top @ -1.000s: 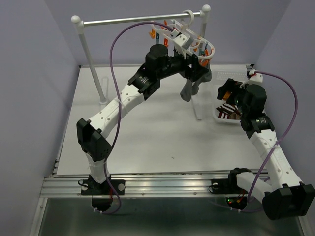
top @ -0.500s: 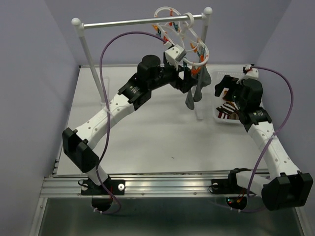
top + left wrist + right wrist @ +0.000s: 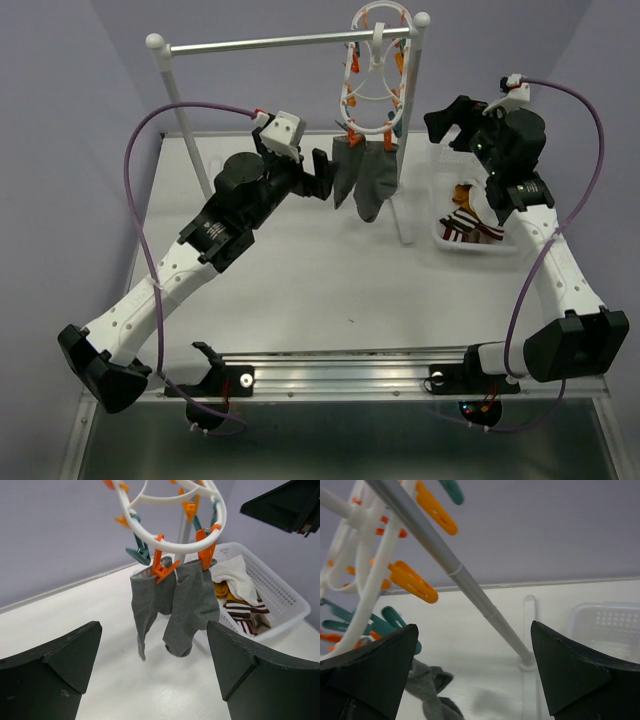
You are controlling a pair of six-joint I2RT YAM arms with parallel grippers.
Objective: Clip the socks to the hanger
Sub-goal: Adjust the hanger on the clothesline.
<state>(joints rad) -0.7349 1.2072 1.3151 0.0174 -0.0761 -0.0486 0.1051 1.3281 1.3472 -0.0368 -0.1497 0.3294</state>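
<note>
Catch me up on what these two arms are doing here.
They are clipping socks to the hanger, which hangs from the rail. Two grey socks already hang from orange clips on it. The left gripper is open and empty, facing those socks. The right gripper is also open and empty, raised beside the hanger. The white basket holds more socks.

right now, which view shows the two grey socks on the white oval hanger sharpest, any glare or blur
Left wrist: the two grey fabric socks sharp, evenly lit, no glare. Top external: small but clear, shadows soft. Right wrist: mostly cropped out, a grey scrap at the bottom.
</note>
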